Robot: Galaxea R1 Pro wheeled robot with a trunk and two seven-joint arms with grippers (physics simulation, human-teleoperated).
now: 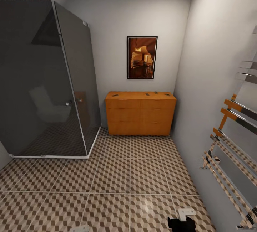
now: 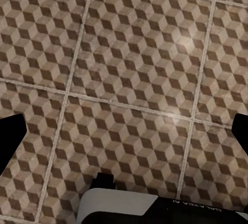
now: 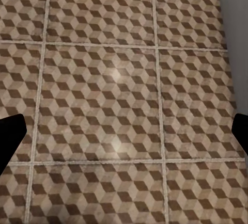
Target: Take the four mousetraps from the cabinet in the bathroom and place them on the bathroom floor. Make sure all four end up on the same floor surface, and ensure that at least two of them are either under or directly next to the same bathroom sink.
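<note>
Mousetraps (image 1: 115, 95), small dark shapes, lie on the flat top of the cabinet (image 1: 140, 115) against the far wall; we make out roughly four, spread from its left end to its right (image 1: 167, 94), too small to read in detail. Starting from our tools: left tool (image 2: 124, 131) spread wide, its dark fingertips (image 2: 11, 139) at the two edges of the wrist view, nothing between them but tile. Right tool (image 3: 124, 136) likewise wide apart and empty, fingertip (image 3: 10, 133) over bare bathroom floor (image 3: 103, 79). Both hang low in front of us, well apart from the cabinet. Outward: several rows of cube-pattern tile, then the cabinet, a dark glass shower enclosure (image 1: 46, 78) to its left, a framed picture (image 1: 142, 57) above it, and a chrome towel rail (image 1: 232, 143) on the right wall. We judge the step in hand to be the approach. To do it well, roll straight down the open lane, keep clear of the shower corner and the rail, stop square to the cabinet front, then raise the arms to top height before reaching.
</note>
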